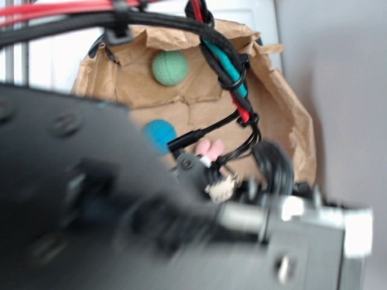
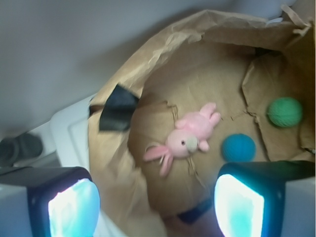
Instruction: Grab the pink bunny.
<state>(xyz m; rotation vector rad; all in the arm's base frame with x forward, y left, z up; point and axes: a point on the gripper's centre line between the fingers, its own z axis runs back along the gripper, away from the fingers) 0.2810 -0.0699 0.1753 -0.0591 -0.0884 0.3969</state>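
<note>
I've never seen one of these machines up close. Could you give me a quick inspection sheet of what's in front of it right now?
Surface: crumpled brown paper bag, laid open as a tray.
Job's things: pink bunny lying on the paper, untouched.
Clutter: blue ball beside the bunny; green ball farther off; black tape on the bag's rim.
Tool: open, above the bag, holding nothing.
Cables: black and red bundle along the arm.
Surroundings: pale wall.

Exterior camera peers from close behind the blurred arm toward the paper bag [image 1: 284, 115]; wrist camera looks down past the claw [image 2: 155, 205] into it. Both share pink bunny [image 2: 190, 136] and balls beyond the claw.
</note>
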